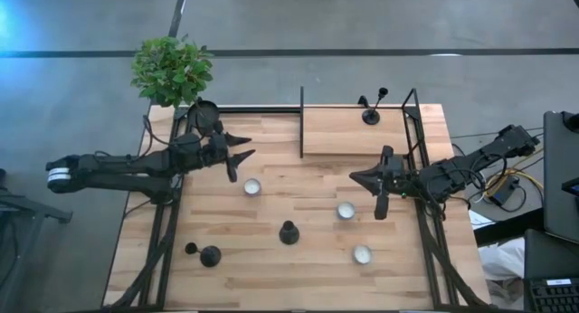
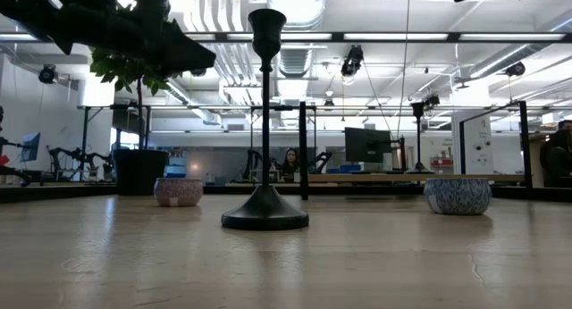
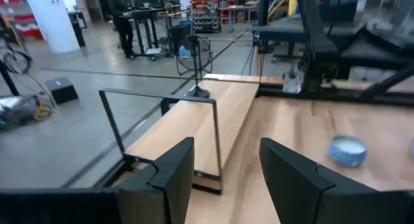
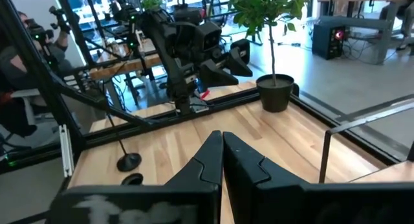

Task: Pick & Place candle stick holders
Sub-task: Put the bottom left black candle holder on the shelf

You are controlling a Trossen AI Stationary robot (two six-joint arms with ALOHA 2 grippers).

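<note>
One candlestick holder [image 1: 289,232] stands at lower centre of the tabletop [image 1: 271,281], another [image 1: 210,255] lower left, a third [image 1: 371,115] upper right. Left hand [image 1: 237,156] open, right hand [image 1: 365,179] closed; descending squarely over the stem seems wisest

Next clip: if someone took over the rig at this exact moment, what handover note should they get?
Left gripper: open, empty, above the table near the plant pot.
Right gripper: shut, empty, above the table's right side.
Holders: one stands on the raised shelf, shelf holder; centre holder and front-left holder stand on the table.
Done: apparently one placed on the shelf.
Left: likely the two table holders; neither is gripped.
</note>
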